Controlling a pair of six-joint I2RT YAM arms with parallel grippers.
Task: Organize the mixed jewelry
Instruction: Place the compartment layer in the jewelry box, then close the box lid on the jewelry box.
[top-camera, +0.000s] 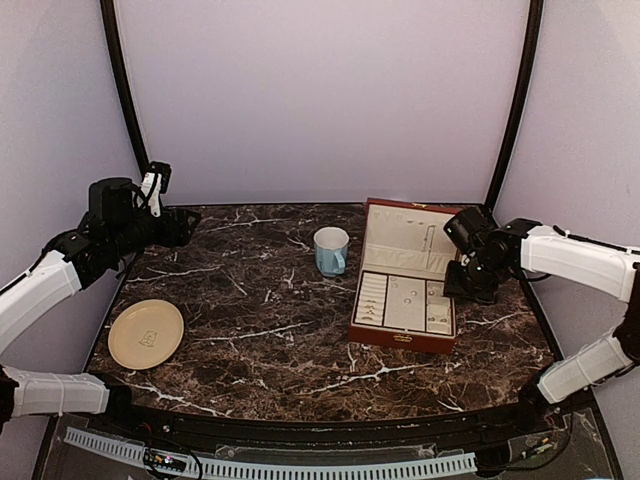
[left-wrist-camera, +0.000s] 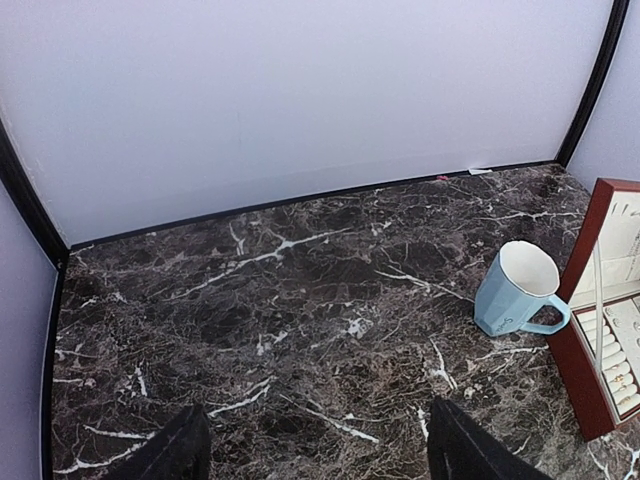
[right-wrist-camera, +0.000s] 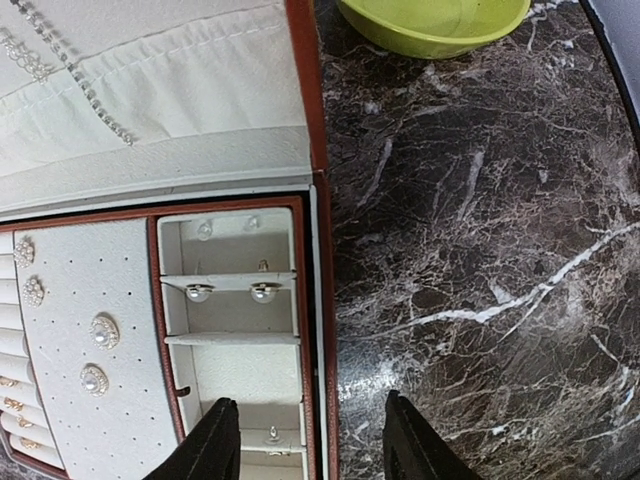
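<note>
Jewelry (right-wrist-camera: 95, 378) is found inside the open box (top-camera: 400, 338) at the right of the marble table (top-camera: 250, 330). Pearl studs (right-wrist-camera: 198, 292) are set in the right-hand compartments, ornate studs (right-wrist-camera: 103, 331) on the dotted panel and rings (right-wrist-camera: 12, 404) in the slots at left, while a chain (right-wrist-camera: 75, 70) is draped on the lid lining. The right gripper (right-wrist-camera: 310, 445) is held above the box's right edge, jaws parted and nothing between them. The left gripper (left-wrist-camera: 320, 455) is spread wide and empty over the table's far left. A blue mug (top-camera: 331, 250) is stood just left of the box, a cream plate (top-camera: 146, 334) is laid near left, and a green bowl (right-wrist-camera: 430, 25) is seen right of the lid.
</note>
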